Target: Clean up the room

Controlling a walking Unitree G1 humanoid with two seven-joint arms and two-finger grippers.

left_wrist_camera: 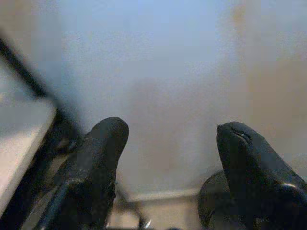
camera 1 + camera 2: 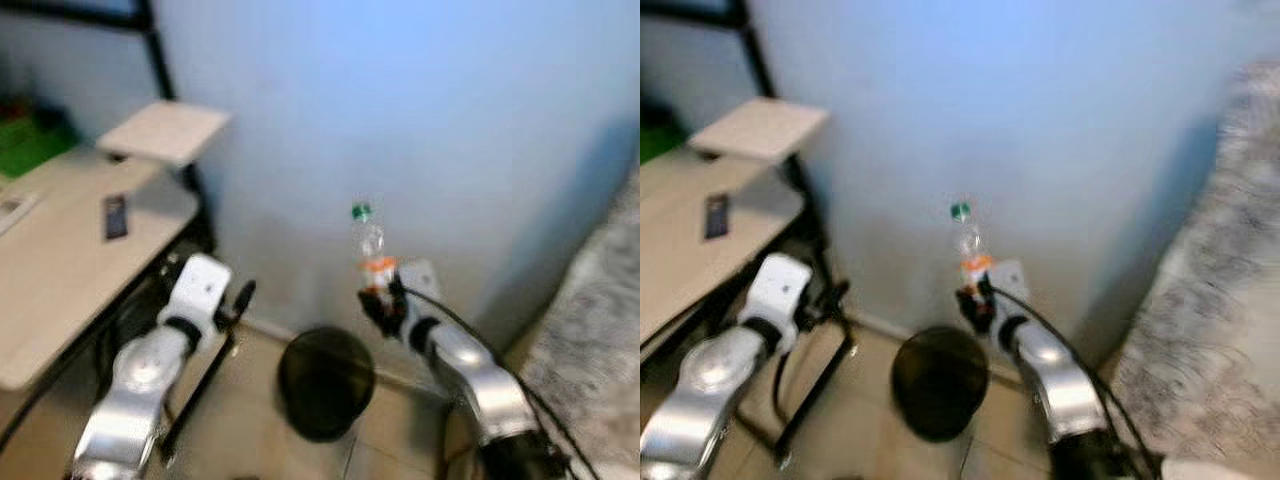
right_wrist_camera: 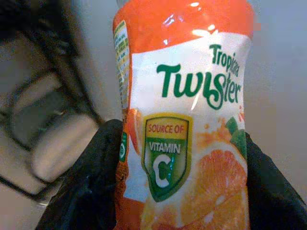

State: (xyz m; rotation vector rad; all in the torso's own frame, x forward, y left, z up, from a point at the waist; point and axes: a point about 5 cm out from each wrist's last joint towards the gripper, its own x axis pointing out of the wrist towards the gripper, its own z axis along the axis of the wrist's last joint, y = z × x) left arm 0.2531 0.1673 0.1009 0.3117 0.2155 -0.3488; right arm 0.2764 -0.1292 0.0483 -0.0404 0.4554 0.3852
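Observation:
My right gripper is shut on a clear plastic juice bottle with a green cap and an orange label, held upright in front of the pale blue wall. In the right wrist view the bottle's label sits between the two black fingers. A round black trash bin stands on the floor below and slightly left of the bottle. My left gripper is open with nothing between its fingers, raised beside the desk's black frame, left of the bin.
A light wooden desk with a dark phone on it stands at the left, with a small raised shelf behind. A speckled grey surface fills the right side. Tiled floor surrounds the bin.

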